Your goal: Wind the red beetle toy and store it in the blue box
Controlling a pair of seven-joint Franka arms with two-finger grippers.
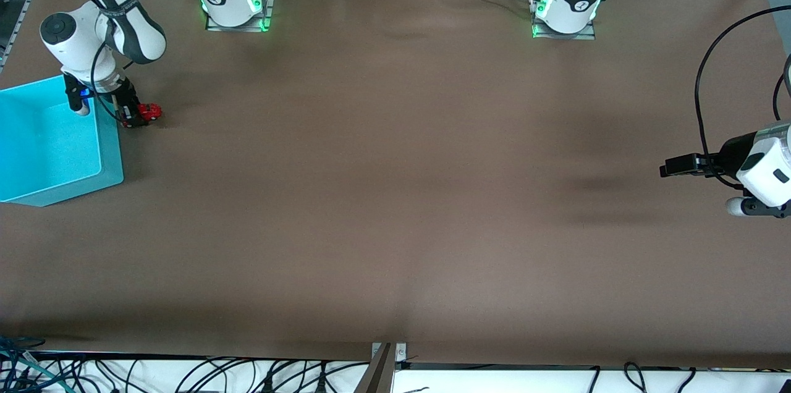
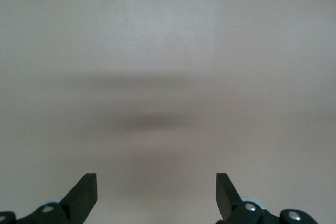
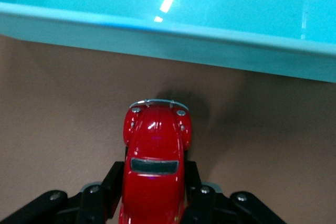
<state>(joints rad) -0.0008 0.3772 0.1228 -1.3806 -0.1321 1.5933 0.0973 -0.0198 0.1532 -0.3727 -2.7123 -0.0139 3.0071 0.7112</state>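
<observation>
- My right gripper (image 3: 153,195) clamps the red beetle toy (image 3: 156,153) by its sides, fingers narrowed to the car's width.
- The toy is held just above the table (image 1: 395,195) beside the blue box (image 1: 110,152), at the right arm's end.
- My left gripper (image 2: 156,195) waits spread wide and empty over bare table at the left arm's end.

The blue box (image 1: 49,139) sits on the desk (image 1: 395,195) at the right arm's end. Just beside the box, toward the left arm's end and a little farther from the front camera than the box's middle, is the red beetle toy (image 1: 148,112). The right hand (image 1: 133,118) is low at the desk there, its fingers (image 3: 113,184) against the toy's two sides. The toy's nose points at the box wall, with a gap between them. The left hand (image 2: 156,195) waits well apart, fingers spread, over bare desk at the left arm's end.
</observation>
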